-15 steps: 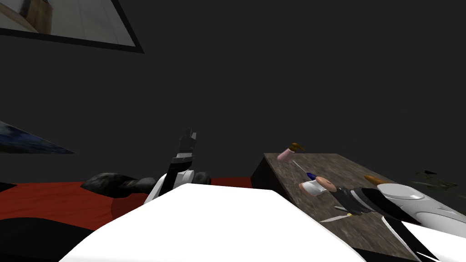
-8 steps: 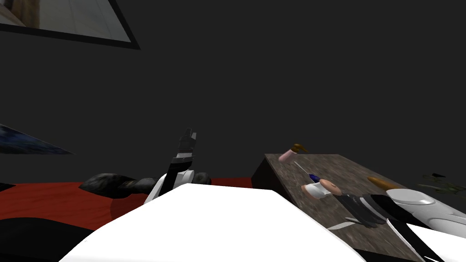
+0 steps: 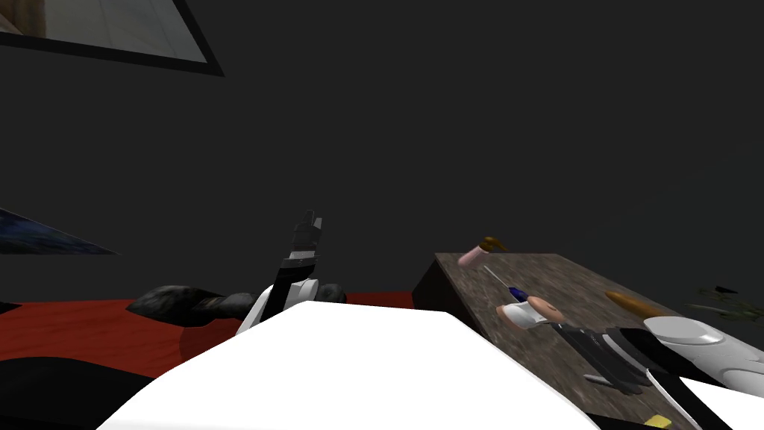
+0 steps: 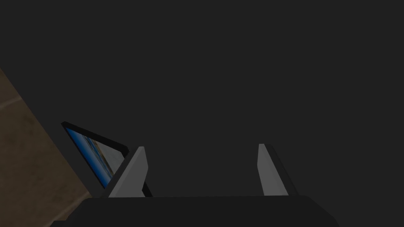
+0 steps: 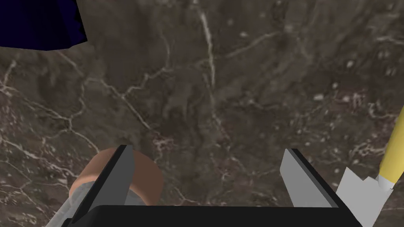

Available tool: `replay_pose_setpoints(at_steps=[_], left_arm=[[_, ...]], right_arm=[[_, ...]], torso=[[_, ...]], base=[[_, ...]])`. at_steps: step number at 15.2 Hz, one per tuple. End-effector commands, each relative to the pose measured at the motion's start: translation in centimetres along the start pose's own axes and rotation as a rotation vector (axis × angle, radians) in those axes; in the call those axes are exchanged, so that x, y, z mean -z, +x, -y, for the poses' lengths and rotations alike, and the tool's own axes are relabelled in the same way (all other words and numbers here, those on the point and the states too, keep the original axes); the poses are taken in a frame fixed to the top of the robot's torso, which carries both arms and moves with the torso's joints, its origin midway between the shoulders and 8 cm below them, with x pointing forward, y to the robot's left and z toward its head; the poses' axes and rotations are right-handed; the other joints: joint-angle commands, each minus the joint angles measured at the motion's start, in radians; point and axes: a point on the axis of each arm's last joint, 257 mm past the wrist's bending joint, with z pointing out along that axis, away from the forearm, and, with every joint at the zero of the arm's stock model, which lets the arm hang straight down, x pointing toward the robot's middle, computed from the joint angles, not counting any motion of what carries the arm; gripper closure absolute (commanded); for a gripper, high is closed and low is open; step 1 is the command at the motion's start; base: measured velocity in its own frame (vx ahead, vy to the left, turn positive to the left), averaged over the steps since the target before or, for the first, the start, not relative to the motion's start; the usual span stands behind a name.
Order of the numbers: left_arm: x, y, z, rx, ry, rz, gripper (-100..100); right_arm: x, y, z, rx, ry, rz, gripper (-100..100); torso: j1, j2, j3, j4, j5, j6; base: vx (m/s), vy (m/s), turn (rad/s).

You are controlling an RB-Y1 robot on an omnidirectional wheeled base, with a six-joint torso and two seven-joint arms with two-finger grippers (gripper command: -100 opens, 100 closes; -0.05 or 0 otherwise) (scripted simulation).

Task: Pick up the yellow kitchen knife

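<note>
The knife lies on the brown marbled table (image 3: 552, 272) near its front edge. In the head view only a bit of its yellow handle (image 3: 656, 422) shows. In the right wrist view the right gripper (image 5: 209, 161) is open over bare table. The knife's blade (image 5: 359, 195) and yellow handle (image 5: 394, 147) lie just outside one finger (image 5: 302, 183), not between the two. My left gripper (image 3: 307, 224) is raised at the middle, and its own view shows the left gripper (image 4: 201, 165) open and empty.
A white bottle with a tan cap (image 3: 526, 312) lies by the right gripper; its cap (image 5: 148, 177) touches the other finger. A blue-handled tool (image 3: 513, 290), a pink bottle (image 3: 474, 255) and an orange-brown object (image 3: 630, 302) also lie on the table. Red floor (image 3: 89, 328) lies to the left.
My right arm has moved toward the table's near right edge, over the knife, hiding the blade. The head view has shifted a little. The left arm has held still.
</note>
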Motion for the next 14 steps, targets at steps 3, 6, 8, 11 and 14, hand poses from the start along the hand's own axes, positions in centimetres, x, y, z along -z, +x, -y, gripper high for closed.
replay_pose_setpoints(at_steps=[3, 6, 8, 11, 14], left_arm=[[0.0, 0.0, 0.0, 0.0, 0.0, 0.0, 0], [0.0, 0.0, 0.0, 0.0, 0.0, 0.0, 0], [0.0, 0.0, 0.0, 0.0, 0.0, 0.0, 0], [0.0, 0.0, 0.0, 0.0, 0.0, 0.0, 0], [0.0, 0.0, 0.0, 0.0, 0.0, 0.0, 0]], right_arm=[[0.3, -0.2, -2.2, 0.007, -0.052, 0.013, -100], [-1.8, -0.9, -2.8, -0.015, -0.053, 0.015, -100], [-1.4, -0.9, -2.8, -0.01, -0.054, 0.017, -100], [-0.1, -0.5, -2.3, 0.002, -0.055, 0.017, 100], [0.9, 0.6, -2.8, 0.01, -0.068, -0.017, -100]], torso=[[0.002, 0.0, 0.0, 0.0, 0.0, 0.001], [0.0, 0.001, 0.001, 0.0, 0.0, -0.001], [-0.002, 0.002, 0.001, 0.001, -0.001, 0.0], [0.001, 0.0, 0.0, 0.0, 0.0, 0.001], [0.001, -0.002, -0.001, 0.0, 0.0, 0.0]], base=[[0.008, 0.021, -0.022], [-0.033, -0.016, 0.109], [-0.03, -0.026, 0.028], [0.029, 0.019, -0.119], [-0.002, 0.019, -0.055]])
